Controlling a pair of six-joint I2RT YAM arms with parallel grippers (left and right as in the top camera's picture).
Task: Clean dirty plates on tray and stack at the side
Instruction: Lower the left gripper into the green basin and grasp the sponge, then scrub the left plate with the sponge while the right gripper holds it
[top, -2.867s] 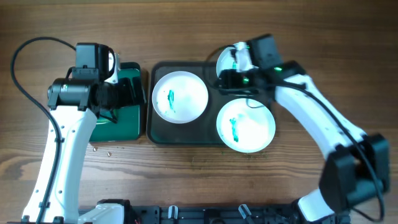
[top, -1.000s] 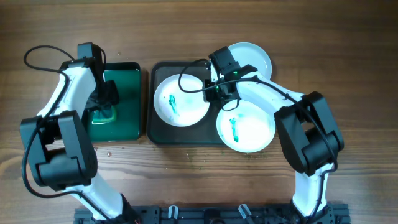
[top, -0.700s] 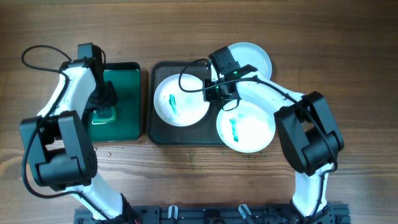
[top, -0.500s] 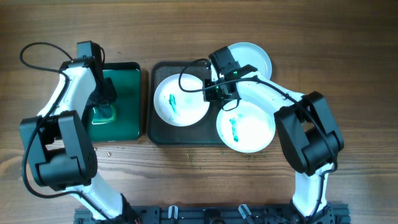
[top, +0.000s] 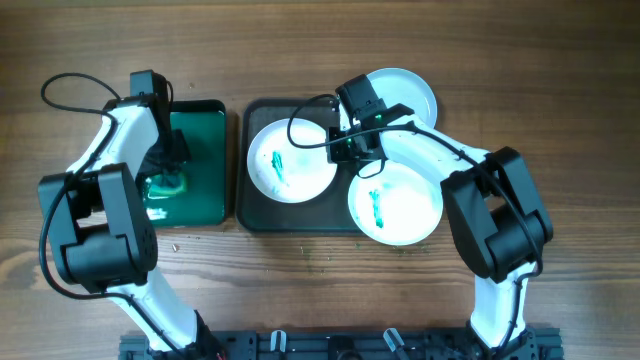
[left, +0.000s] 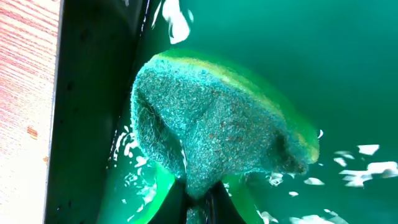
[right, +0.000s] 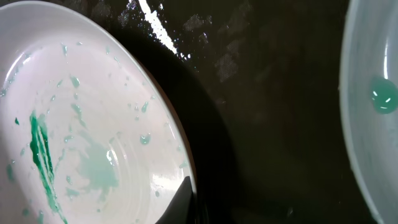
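Three white plates show in the overhead view. One smeared plate (top: 285, 165) lies at the left of the dark tray (top: 250, 218), a second smeared plate (top: 400, 210) sits at its front right, and a third plate (top: 405, 88) rests at the back right, partly off the tray. My right gripper (top: 351, 149) is shut on the right rim of the left plate (right: 93, 124), one fingertip (right: 181, 198) lying over the rim. My left gripper (top: 167, 168) is shut on a wet green sponge (left: 217, 124), pinching its near edge at the jaws (left: 202, 202).
The sponge (top: 163, 186) lies in a small green tray (top: 205, 130) holding soapy water, left of the dark tray. The second plate's rim (right: 373, 93) is at the right of the right wrist view. Small crumbs (top: 160, 240) lie on the wooden table in front of the green tray.
My left gripper has closed on the sponge in the green tray. The right arm and the plates have stayed where they were over the last second.
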